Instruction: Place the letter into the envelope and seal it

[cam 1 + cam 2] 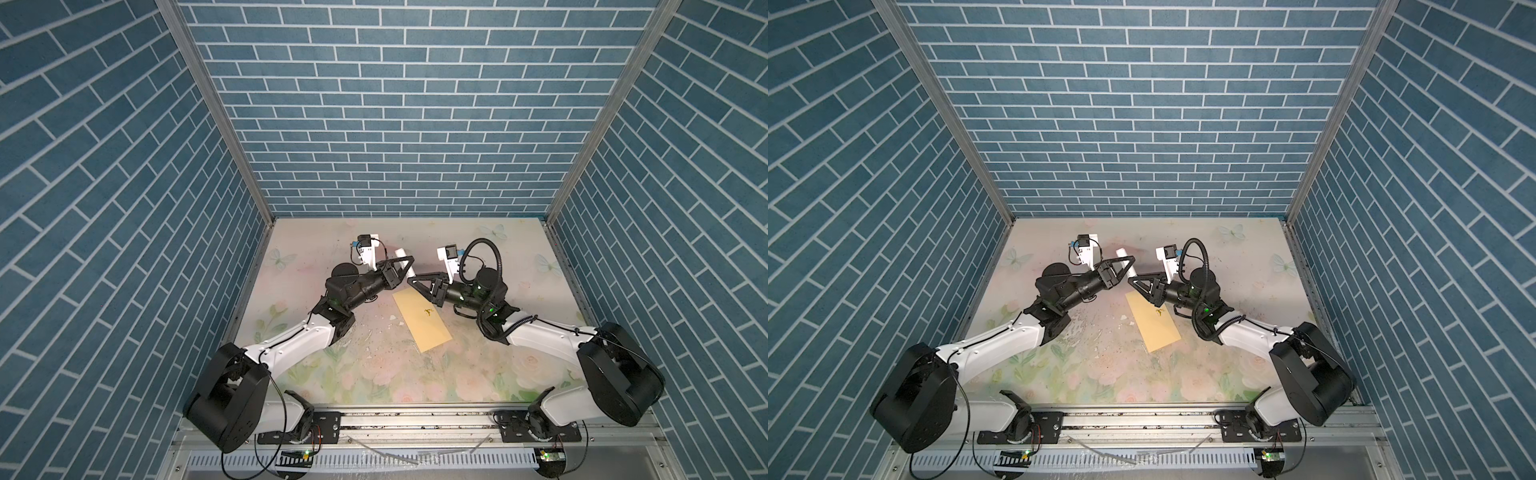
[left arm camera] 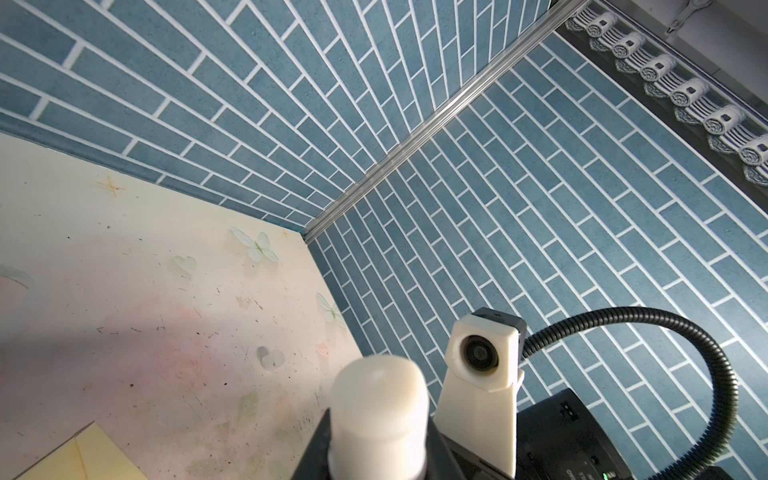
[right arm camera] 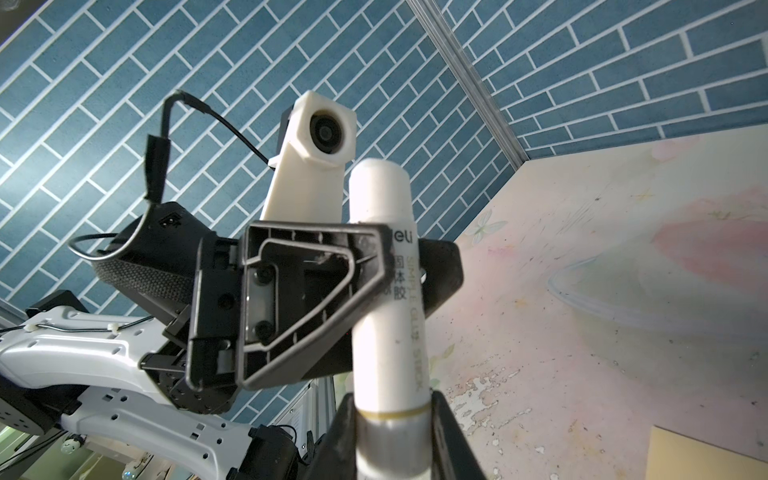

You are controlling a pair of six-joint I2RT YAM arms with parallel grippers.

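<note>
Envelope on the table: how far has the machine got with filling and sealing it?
Looks done: no letter is in sight, so it is probably already inside the envelope, though that cannot be confirmed. In hand: the left end effector and the right end effector both grip a white glue stick held up off the table, seemingly to uncap it. Left: gluing and pressing the flap shut.

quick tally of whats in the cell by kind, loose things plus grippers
glue stick: 1
envelope: 1
grippers: 2 (left gripper, right gripper, both on the glue stick)
total: 4
</note>
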